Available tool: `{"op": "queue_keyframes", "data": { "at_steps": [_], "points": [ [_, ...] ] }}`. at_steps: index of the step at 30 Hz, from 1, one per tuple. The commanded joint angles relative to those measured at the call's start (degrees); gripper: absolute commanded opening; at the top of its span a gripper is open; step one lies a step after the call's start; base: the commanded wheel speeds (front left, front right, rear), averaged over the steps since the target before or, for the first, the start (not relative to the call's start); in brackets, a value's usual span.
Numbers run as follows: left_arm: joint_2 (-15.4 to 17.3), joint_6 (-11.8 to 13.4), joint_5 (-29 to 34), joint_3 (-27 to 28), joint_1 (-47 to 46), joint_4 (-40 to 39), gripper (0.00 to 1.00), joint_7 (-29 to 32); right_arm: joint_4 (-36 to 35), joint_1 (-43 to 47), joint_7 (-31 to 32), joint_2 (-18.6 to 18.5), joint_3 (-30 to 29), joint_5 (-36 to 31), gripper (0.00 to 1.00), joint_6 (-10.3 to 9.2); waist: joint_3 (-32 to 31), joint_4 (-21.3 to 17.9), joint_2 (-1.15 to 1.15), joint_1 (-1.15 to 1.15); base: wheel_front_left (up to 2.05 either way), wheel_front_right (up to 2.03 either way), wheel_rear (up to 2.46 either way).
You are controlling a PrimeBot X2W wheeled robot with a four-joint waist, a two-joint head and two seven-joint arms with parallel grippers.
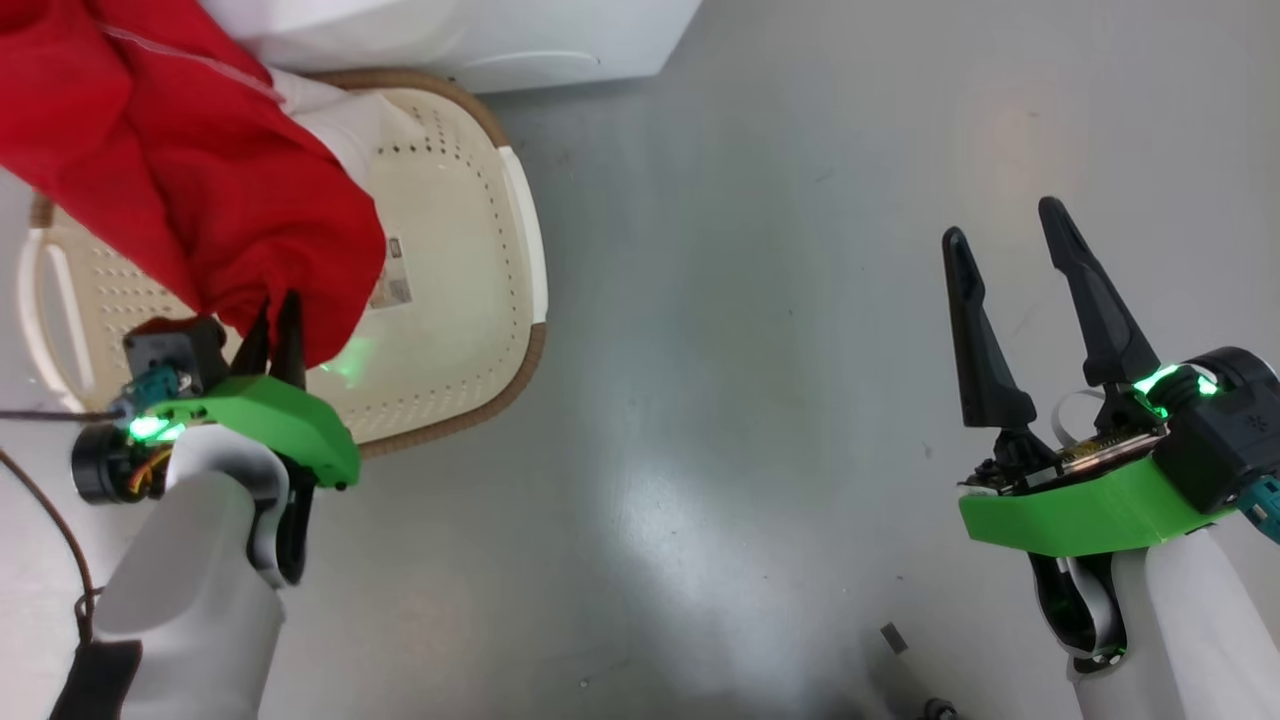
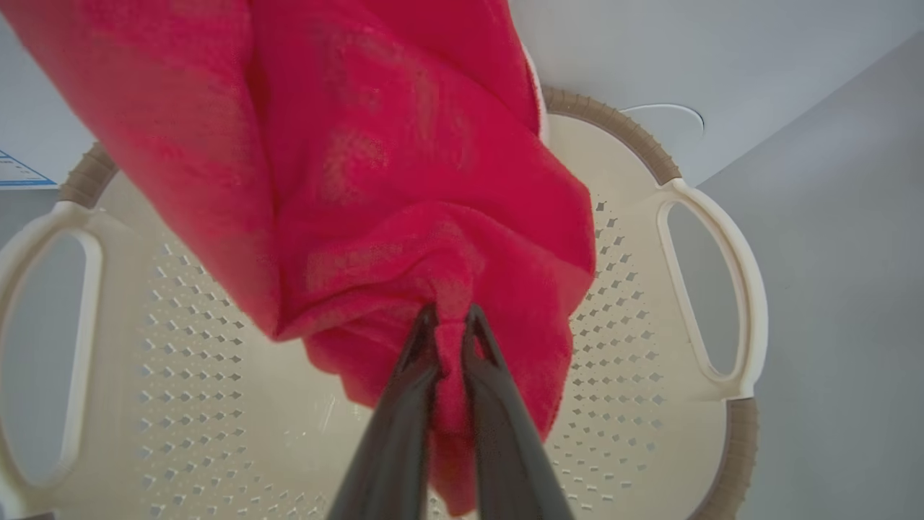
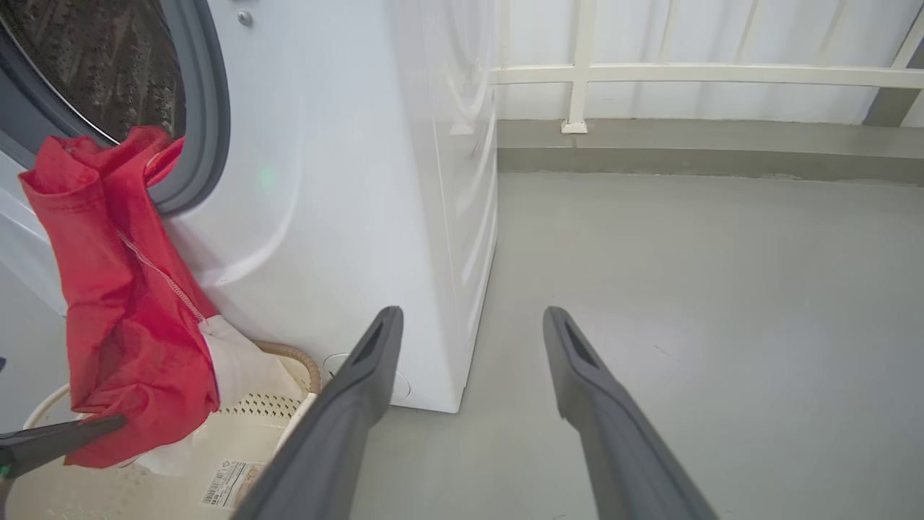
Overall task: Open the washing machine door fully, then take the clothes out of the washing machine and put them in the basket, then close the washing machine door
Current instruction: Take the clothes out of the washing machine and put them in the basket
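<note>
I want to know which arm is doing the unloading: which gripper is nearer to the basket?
Left. The left gripper hangs over the basket, shut on the red garment. The right gripper is open, well off to the basket's right over the floor.

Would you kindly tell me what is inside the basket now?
A paper label on the basket floor and a white cloth end; the red garment, held by the left gripper, hides the rest.
</note>
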Motion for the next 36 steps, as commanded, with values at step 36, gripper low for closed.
{"op": "queue_keyframes", "data": {
  "at_steps": [36],
  "points": [
    [1.9, -0.8, 4.5, 5.3, -5.5, 12.1, 0.00, -0.7, -0.6, -2.7, -0.3, -0.3, 3.3, 1.2, 1.00, 0.35, 6.6, -3.8, 0.00, 0.00, 0.00, 0.00, 0.00]
  ]
}}
